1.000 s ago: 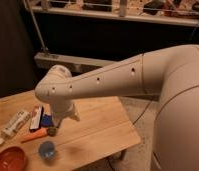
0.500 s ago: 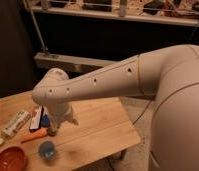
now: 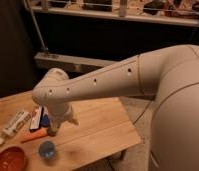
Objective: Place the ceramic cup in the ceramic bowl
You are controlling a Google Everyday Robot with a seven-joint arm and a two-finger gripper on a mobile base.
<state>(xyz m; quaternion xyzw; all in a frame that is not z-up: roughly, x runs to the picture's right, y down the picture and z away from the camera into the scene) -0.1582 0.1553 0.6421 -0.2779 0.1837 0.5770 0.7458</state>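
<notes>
The light-blue ceramic cup (image 3: pixel 46 149) stands upright on the wooden table near its front left edge. The orange-red ceramic bowl (image 3: pixel 9 159) sits to the left of the cup at the table's front left corner, partly cut off by the picture's edge. My gripper (image 3: pixel 52 131) hangs from the white arm, pointing down, just above and a little behind the cup. It is apart from the cup and holds nothing that I can see.
An orange carrot-shaped object (image 3: pixel 33 136) lies between the gripper and the bowl. A dark blue flat object (image 3: pixel 45 120), a red-and-white packet (image 3: pixel 36 119) and a white tube (image 3: pixel 14 125) lie behind. The wooden table (image 3: pixel 100 125) ends at right; a dark shelf stands behind.
The arm has swung a little to the left and lowered, bringing the gripper closer to the cup. The cup and the bowl have not moved.
</notes>
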